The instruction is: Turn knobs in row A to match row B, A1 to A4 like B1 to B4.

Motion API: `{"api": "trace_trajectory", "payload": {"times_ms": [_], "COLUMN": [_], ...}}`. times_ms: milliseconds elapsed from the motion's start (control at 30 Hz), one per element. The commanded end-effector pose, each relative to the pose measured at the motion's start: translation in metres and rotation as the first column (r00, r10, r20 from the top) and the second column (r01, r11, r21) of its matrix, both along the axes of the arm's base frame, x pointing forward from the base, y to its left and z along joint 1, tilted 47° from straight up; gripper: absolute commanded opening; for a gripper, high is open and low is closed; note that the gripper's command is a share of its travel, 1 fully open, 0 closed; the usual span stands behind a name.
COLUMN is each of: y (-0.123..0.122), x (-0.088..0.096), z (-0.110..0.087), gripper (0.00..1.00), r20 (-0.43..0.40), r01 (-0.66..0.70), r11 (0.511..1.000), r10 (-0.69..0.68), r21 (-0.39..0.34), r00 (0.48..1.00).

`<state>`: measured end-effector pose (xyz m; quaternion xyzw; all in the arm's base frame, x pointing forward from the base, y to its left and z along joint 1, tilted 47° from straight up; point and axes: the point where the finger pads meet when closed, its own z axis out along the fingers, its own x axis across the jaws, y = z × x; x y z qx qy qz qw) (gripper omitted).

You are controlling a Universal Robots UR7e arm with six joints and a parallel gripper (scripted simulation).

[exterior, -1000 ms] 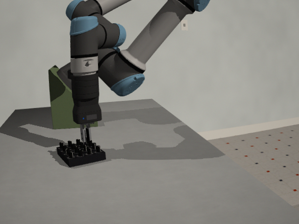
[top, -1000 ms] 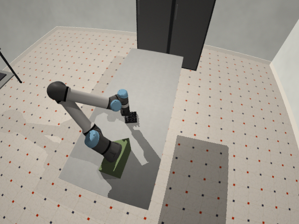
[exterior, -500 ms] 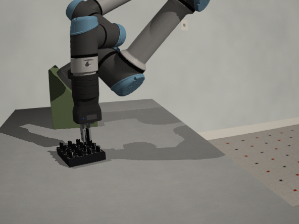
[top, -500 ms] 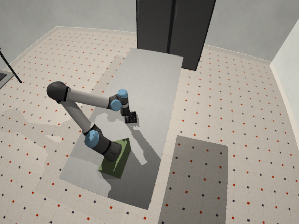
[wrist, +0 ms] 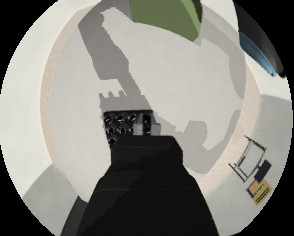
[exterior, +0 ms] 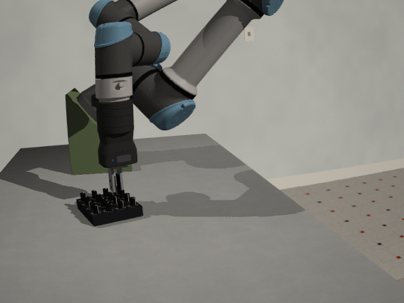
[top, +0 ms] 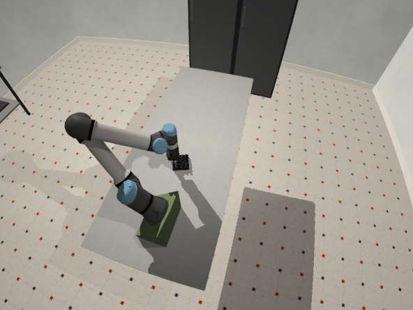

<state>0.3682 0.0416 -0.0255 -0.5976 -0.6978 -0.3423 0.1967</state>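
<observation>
The black knob box (top: pixel 183 164) (exterior: pixel 114 215) (wrist: pixel 116 129) stands on its feet on the grey table (top: pixel 209 112) (exterior: pixel 205 252), with several small black knobs on top. My gripper (exterior: pixel 115 187) (wrist: pixel 146 118) points straight down over the box, at the row farthest from the exterior camera. Its fingers reach in among the knobs and stand narrow, closed around one knob of that row. The knob names and white lines are too small to read, so I cannot tell which knob it is. In the wrist view the gripper body hides most of the box.
The arm's green base block (top: pixel 164 220) (exterior: pixel 80 143) (wrist: pixel 170 17) stands on the table close behind the box. A tall dark cabinet (top: pixel 241 24) stands at the table's far end. The arm's elbow hangs over the floor to the left of the table.
</observation>
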Motion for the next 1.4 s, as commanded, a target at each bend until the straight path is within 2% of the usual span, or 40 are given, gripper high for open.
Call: {"api": "trace_trajectory", "payload": {"times_ms": [0,800,1367], "y": [-0.0004,-0.0004,-0.0004], "x": [0.0003,0.0003,0.0003], "z": [0.0001,0.0001,0.0001], "gripper": [0.30,0.30,0.30], "r20": [0.001,0.042,0.152], "r01": [0.000,-0.039,-0.145], "r11": [1.000,0.999,0.989], "r10": [0.000,0.040,0.150], "r21": [-0.001,-0.009,-0.041], "r00": [1.000,0.998,0.977]}}
